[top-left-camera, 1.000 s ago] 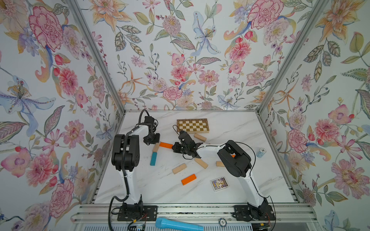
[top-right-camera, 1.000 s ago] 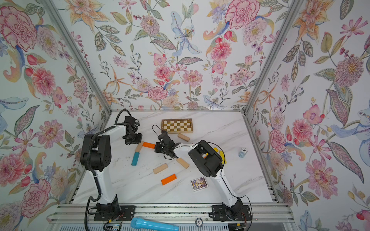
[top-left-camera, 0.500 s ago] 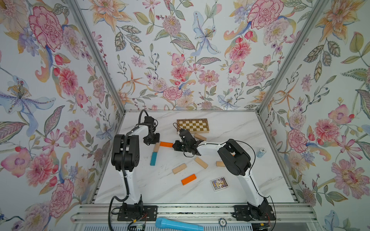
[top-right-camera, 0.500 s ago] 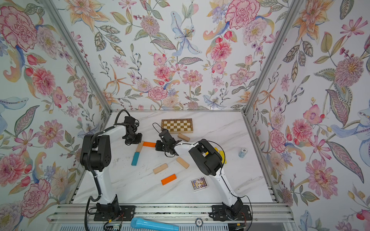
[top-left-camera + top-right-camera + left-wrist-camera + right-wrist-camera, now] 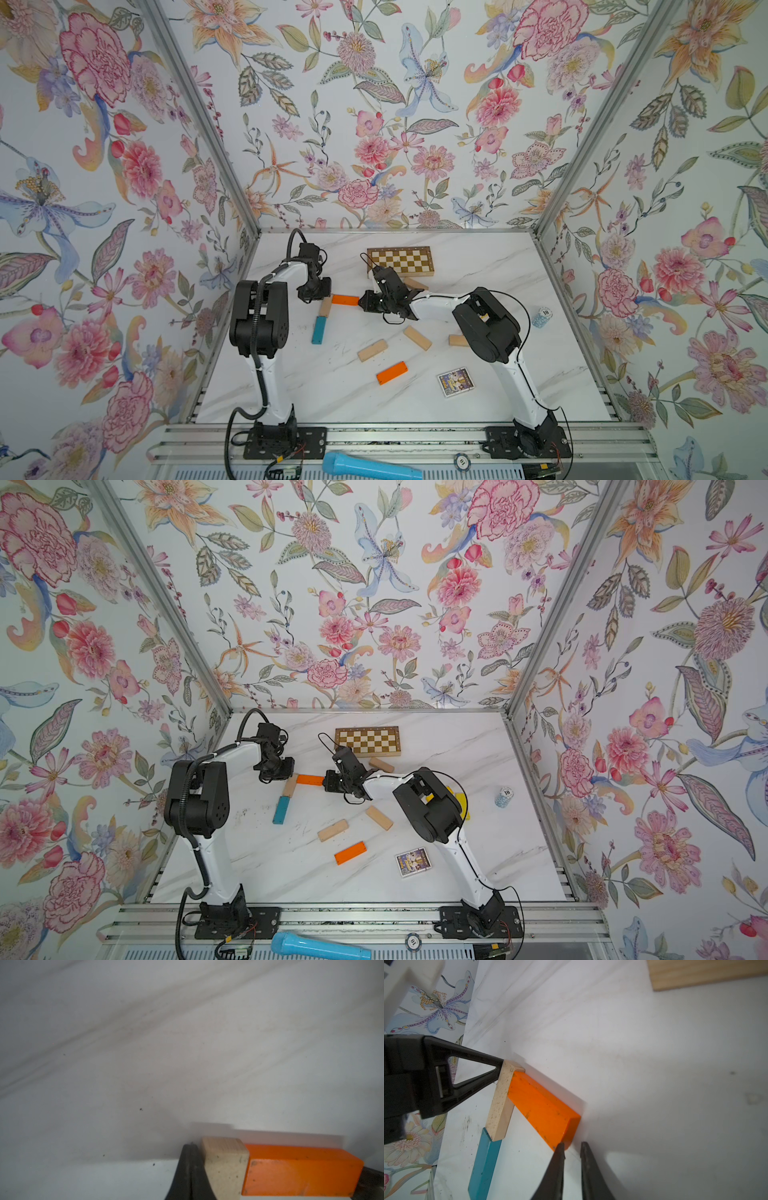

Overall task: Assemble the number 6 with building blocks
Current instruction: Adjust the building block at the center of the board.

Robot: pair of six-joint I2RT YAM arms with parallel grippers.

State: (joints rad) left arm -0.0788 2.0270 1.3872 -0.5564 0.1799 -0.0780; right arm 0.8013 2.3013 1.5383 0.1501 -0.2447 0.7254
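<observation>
An orange block (image 5: 345,299) lies flat, its left end butting a pale wooden block (image 5: 325,306), which runs down into a teal block (image 5: 319,330). My left gripper (image 5: 192,1147) is shut and empty, its tip pressed against the outer side of the pale block (image 5: 225,1165) beside the orange block (image 5: 301,1172). My right gripper (image 5: 572,1146) stands at the orange block's (image 5: 542,1109) other end, jaws a narrow gap apart with nothing between; one fingertip (image 5: 560,1147) touches the block's corner. Loose pale blocks (image 5: 372,350) (image 5: 417,337) and an orange one (image 5: 391,372) lie nearer the front.
A checkered board (image 5: 401,261) sits at the back with a pale block (image 5: 415,284) in front of it. Yellow blocks (image 5: 461,802) show behind the right arm. A card box (image 5: 454,381) and a chip stack (image 5: 542,316) lie at the right; a blue microphone (image 5: 370,467) rests on the front rail.
My right gripper has edged slightly toward the back at the orange block's end and its jaws have parted a little. The left gripper and the blocks have hardly moved.
</observation>
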